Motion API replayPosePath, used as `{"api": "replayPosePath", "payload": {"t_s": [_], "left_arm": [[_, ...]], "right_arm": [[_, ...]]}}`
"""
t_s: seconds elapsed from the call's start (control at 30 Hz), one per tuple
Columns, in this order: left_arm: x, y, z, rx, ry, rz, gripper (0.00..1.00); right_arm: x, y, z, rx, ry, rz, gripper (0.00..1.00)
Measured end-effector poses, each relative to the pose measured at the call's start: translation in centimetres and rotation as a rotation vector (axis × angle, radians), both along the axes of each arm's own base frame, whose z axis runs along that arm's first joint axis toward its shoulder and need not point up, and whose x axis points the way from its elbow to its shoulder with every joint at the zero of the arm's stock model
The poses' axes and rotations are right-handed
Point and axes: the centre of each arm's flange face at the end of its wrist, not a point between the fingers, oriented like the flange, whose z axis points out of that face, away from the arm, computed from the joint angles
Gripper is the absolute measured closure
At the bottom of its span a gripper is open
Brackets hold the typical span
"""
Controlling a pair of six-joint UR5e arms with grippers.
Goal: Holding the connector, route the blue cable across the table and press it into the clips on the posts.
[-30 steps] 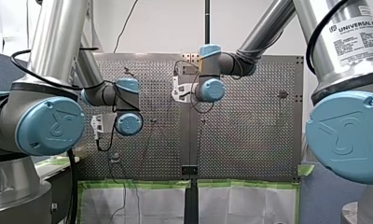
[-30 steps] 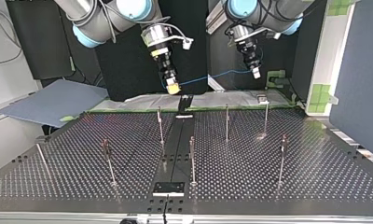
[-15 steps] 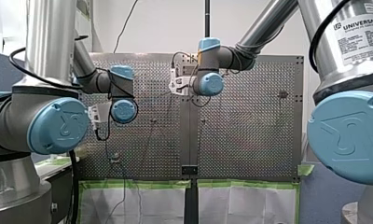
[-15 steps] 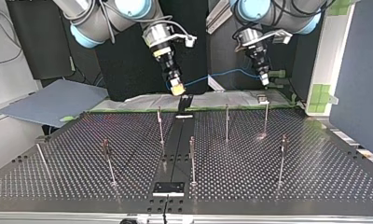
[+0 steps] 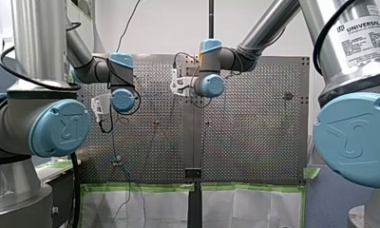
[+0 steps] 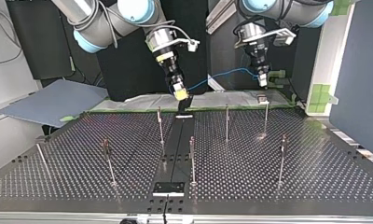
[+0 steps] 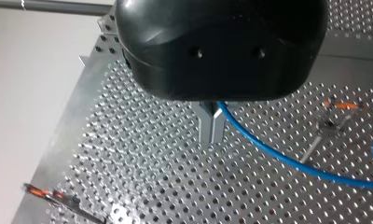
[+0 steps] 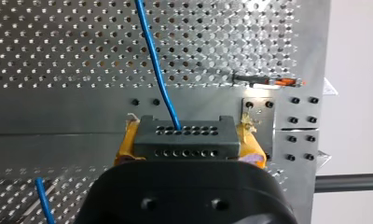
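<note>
Perforated table (image 8: 58, 46); right gripper (image 8: 188, 141) clamps connector (image 8: 184, 133) (visible only in wrist view)

The table (image 6: 292, 177) is shiny perforated metal; blue cable (image 8: 149, 46) smooth, glossy; connector (image 8: 184, 135) matt.

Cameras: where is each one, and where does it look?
Front view: behind my left arm and my right arm, over the table.
Top view: across the table, facing both arms.
Left wrist view: along my left gripper, holding the blue cable.
Right wrist view: along my right gripper, clamping the connector.
Both wrist views share the blue cable.
</note>
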Motion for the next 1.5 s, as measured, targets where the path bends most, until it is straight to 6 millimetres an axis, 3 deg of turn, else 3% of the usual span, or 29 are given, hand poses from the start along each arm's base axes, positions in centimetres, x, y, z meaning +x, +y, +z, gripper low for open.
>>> {"api": "replayPosePath", "payload": {"t_s": [0.37, 0.73, 1.17, 1.5], "left_arm": [[-0.9, 0.5, 3.7, -0.013, -0.038, -0.002, 1.0], [-1.0, 1.7, 7.5, -0.048, -0.136, 0.028, 1.0], [1.1, 3.8, 9.3, -0.015, -0.169, 0.086, 1.0], [3.8, 6.0, 9.6, 0.035, -0.159, 0.096, 1.0]], "right_arm": [[2.5, 0.2, 1.2, -0.005, -0.019, 0.03, 1.0], [4.8, 0.3, 4.9, -0.029, -0.047, 0.053, 1.0], [6.8, 0.5, 9.6, -0.064, -0.088, 0.082, 1.0], [7.3, -0.5, 13.4, -0.085, -0.117, 0.08, 1.0]]}}
